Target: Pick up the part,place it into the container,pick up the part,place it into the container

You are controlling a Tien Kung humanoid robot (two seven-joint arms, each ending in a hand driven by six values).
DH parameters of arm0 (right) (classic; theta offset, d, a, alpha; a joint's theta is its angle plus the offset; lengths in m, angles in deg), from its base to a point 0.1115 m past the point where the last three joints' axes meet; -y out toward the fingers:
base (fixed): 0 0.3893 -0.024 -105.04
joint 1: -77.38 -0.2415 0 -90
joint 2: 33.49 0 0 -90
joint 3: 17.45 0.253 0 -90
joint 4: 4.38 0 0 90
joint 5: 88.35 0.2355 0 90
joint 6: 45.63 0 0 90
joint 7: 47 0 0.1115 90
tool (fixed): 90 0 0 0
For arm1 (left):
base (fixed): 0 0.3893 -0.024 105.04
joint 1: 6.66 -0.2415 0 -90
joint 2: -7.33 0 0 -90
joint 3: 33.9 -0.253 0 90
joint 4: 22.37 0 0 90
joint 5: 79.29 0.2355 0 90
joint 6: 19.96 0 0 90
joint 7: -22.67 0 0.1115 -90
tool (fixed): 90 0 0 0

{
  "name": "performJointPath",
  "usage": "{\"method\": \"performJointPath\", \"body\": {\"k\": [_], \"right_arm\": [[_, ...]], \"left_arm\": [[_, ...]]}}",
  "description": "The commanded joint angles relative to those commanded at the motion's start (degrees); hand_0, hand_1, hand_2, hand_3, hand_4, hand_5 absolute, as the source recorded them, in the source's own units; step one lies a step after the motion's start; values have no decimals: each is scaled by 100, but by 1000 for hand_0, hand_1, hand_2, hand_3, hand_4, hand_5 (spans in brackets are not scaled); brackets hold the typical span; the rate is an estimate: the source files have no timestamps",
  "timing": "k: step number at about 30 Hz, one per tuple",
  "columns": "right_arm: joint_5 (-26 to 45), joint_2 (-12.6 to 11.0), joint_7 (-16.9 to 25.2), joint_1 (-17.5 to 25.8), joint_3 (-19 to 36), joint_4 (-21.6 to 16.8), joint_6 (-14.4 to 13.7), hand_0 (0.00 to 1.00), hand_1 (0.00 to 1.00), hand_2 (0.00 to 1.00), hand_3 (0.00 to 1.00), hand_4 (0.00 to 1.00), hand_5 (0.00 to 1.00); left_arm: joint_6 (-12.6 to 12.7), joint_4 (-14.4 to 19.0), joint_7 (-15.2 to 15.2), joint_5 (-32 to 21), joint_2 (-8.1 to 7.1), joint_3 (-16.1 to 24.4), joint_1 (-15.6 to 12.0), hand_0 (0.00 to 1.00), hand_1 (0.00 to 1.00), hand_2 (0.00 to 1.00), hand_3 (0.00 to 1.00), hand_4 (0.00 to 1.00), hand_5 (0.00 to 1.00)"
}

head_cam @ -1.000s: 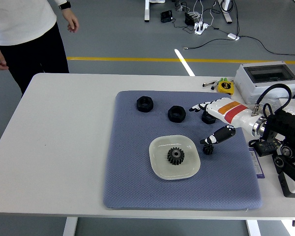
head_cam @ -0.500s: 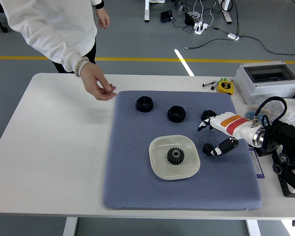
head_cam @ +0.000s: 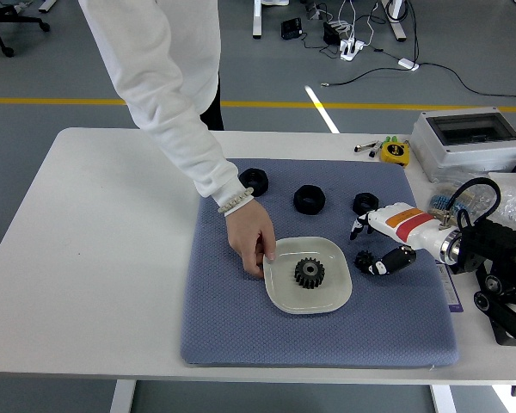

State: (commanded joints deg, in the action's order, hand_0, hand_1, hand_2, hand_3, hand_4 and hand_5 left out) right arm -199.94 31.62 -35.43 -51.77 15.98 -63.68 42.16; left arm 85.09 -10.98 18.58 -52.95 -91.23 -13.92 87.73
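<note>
Here the right hand (head_cam: 380, 243) hovers, fingers (head_cam: 394, 259) loosely open, touching nothing, just beside the small black part (head_cam: 364, 259).

The person's hand (head_cam: 250, 238) reached across from the table's far side and took hold of the left rim of the white dish (head_cam: 331, 300) (the gear inside it lay untouched). The right hand (head_cam: 380, 245) drew back slightly from the dish, toward the table's right edge.

Mat (head_cam: 232, 335): blue-grey, fine dotted weave. Table (head_cam: 95, 258): white. Dish (head_cam: 334, 292): pale cream. Gear (head_cam: 308, 273) in dish: black. Nuts (head_cam: 310, 199): black. Robot hand (head_cam: 380, 245): white, orange-red band, black fingers. Person's sleeve (head_cam: 176, 112): white.
</note>
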Motion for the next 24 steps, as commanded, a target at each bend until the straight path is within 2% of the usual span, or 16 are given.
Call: {"method": "performJointPath", "body": {"k": [1,12,13,24], "right_arm": [[9,6,5,9,-10,5,-8,477,555,601,562,806,186],[103,4,28,47,-81,28,11,459,534,583,546,788,175],[108,2,29,50,-81,33,19,434,492,541,520,752,153],[149,-26,44,66,-39,50,113,408,453,502,502,740,138]], "left_arm": [[-3,1,-3,9,-1,2,0,716,619,726,622,720,682],[-11,7,-7,20,-3,2,4,716,620,726,621,720,683],[-12,7,-8,24,-3,3,5,716,623,726,622,720,684],[-14,12,-15,42,-7,9,3,716,623,727,622,720,684]]}}
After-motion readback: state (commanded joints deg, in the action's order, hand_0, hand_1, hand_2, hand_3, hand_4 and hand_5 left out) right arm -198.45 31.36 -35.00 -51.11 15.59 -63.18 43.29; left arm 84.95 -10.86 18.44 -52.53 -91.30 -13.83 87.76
